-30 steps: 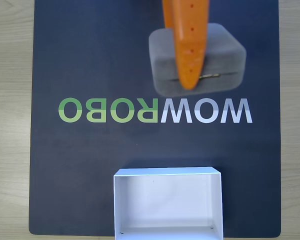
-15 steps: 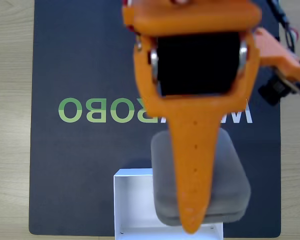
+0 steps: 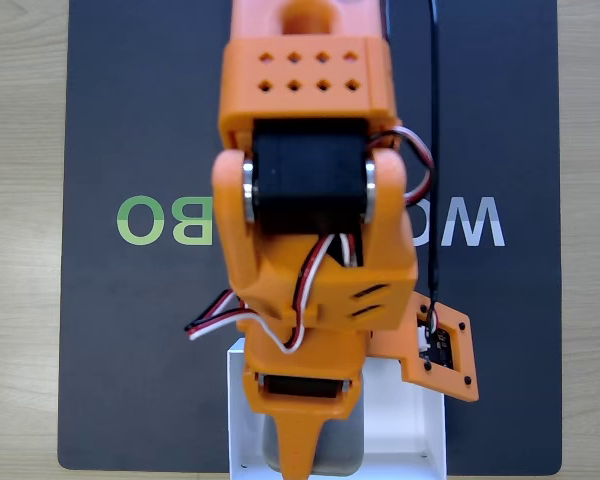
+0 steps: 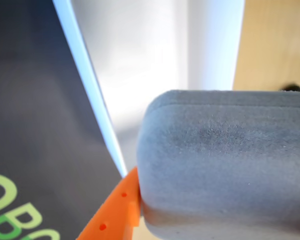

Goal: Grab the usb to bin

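The claw (image 3: 298,455) pinches the grey felt box (image 4: 225,165) directly above the bin (image 3: 420,425), at the mat's (image 3: 130,380) near edge.

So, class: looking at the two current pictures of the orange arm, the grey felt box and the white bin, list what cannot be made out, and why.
- Small grey felt box: in the fixed view the orange arm covers most of it.
- Gripper: the second finger is hidden behind the box in the wrist view; one orange finger shows.
- White open-top bin: floor contact hidden; bottom edge cut off.
- Mat lettering: middle letters covered by the arm.
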